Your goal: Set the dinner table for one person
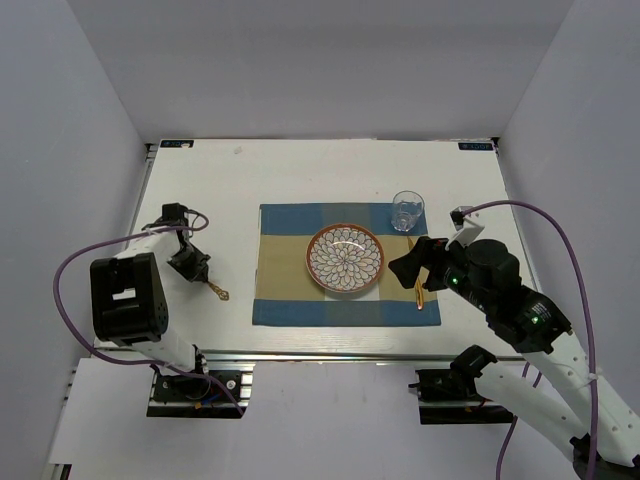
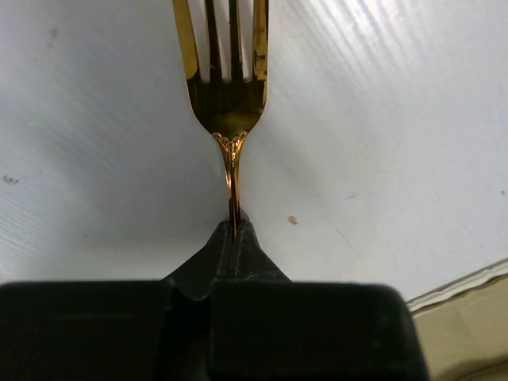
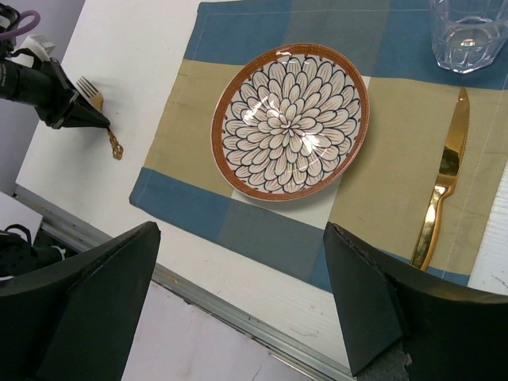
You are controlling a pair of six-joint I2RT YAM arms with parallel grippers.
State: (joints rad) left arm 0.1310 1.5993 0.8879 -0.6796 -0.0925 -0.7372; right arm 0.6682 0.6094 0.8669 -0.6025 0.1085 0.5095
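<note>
Shut on the slim handle of the fork, which lies on the desk at 9 o'clock of the placemat, the left pincer risks the fork twisting in so narrow a pinch on lifting, while the right pincer hangs fully open and empty.

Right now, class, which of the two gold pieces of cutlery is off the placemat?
The fork: the left hand pinches its handle over the white table, left of the placemat. The knife lies on the placemat, right of the plate.
</note>
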